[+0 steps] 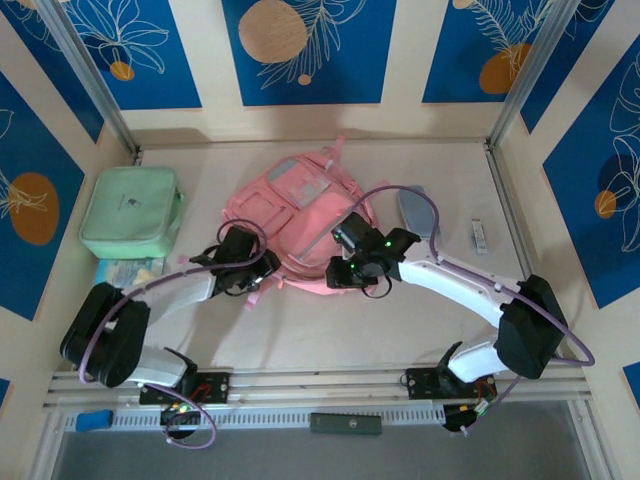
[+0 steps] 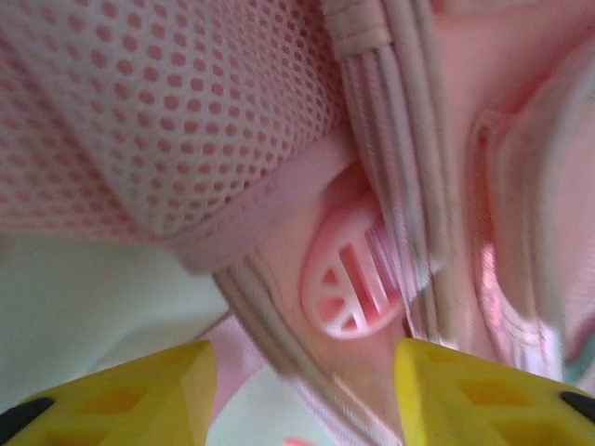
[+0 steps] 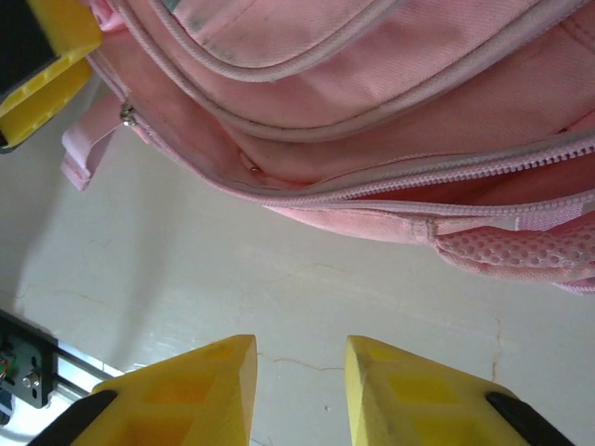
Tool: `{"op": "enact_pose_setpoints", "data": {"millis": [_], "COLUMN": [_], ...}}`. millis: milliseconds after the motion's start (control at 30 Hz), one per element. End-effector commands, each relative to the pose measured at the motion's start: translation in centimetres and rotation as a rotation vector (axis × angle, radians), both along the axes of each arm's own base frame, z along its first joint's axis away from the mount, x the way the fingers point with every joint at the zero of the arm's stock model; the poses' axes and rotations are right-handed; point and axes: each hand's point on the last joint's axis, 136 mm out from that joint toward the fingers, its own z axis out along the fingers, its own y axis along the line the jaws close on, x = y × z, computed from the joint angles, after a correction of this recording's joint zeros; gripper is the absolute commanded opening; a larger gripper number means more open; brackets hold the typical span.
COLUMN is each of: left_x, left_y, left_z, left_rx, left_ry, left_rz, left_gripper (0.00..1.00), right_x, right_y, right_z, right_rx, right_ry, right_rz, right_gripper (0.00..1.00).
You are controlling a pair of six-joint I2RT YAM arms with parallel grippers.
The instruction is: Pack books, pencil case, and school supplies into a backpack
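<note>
Since the backpack (image 1: 300,205) lies flat in the middle of the worktop (image 1: 330,330), both arms reach it at its near edge, and the coming move depends, as I judge, on the zipper (image 3: 437,181) that runs along this edge. The zipper looks partly open. Its long axis goes across in front of the right pincer (image 3: 299,386), a little slanted, with a strip of bare worktop between them. This pincer is open by a narrow gap and holds nothing.

The left pincer (image 2: 302,390) is at the near-left corner of the backpack, open more widely. A pink strap with a plastic buckle (image 2: 349,279) lies just ahead, between its fingers (image 2: 139,390), beside a mesh strap (image 2: 158,111); nothing is pinched.

The pencil case (image 1: 415,210) lies just beside the right side of the backpack, its long axis pointing away from the arms, so the right arm is nearer to it. A small white object (image 1: 481,237) lies further right, and a mint green bag (image 1: 130,210) sits well apart on the left. The loose straps near the left pincer could catch on it.
</note>
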Motion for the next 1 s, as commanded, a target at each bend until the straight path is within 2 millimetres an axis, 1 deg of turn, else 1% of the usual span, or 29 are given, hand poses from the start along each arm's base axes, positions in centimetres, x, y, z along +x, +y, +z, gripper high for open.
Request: {"op": "enact_pose_setpoints", "data": {"millis": [0, 100, 233, 333, 400, 433, 533, 600, 700, 800, 867, 967], "left_x": [1.9, 2.1, 2.1, 2.4, 2.6, 2.7, 2.8, 2.8, 2.8, 2.7, 2.6, 2.5], "left_y": [-1.0, -1.1, -1.0, -1.5, -1.6, -1.6, -1.8, -2.0, -2.2, -2.5, -2.9, -3.5], "left_z": [0.1, -0.7, -1.7, -1.4, -0.8, -0.5, 0.4, 1.2, 2.5, 3.8, 4.5, 5.3], "left_rx": [-0.094, -0.120, -0.120, -0.146, -0.160, -0.166, -0.184, -0.208, -0.241, -0.271, -0.287, -0.331], "left_ry": [-0.015, -0.011, 0.008, -0.004, -0.019, -0.028, -0.051, -0.074, -0.111, -0.150, -0.165, -0.188], "left_rz": [0.072, 0.103, 0.123, 0.114, 0.116, 0.115, 0.108, 0.104, 0.102, 0.090, 0.077, 0.067], "left_gripper": [0.49, 0.41, 0.26, 0.12, 0.03, 0.01, 0.00, 0.00, 0.00, 0.00, 0.00, 0.00], "right_x": [0.4, 0.3, -0.1, -0.6, -0.9, -1.0, -0.8, -0.2, 1.2, 2.6, 3.5, 4.5], "right_y": [0.3, 0.1, 0.8, 1.9, 3.4, 4.0, 5.7, 6.9, 8.4, 9.6, 9.8, 10.6], "right_z": [0.5, 0.1, 0.0, -0.1, -0.2, -0.4, -1.6, -2.2, -3.0, -3.7, -4.1, -4.0], "right_rx": [-0.004, -0.020, -0.043, -0.084, -0.100, -0.110, -0.141, -0.134, -0.116, -0.099, -0.106, -0.065], "right_ry": [-0.015, -0.014, -0.017, -0.010, 0.000, 0.001, 0.026, 0.046, 0.036, 0.066, 0.071, 0.056], "right_rz": [-0.016, -0.024, -0.018, -0.011, 0.004, 0.006, -0.004, -0.037, -0.093, -0.144, -0.188, -0.214], "right_gripper": [0.31, 0.32, 0.39, 0.46, 0.50, 0.52, 0.53, 0.53, 0.52, 0.52, 0.52, 0.52]}}
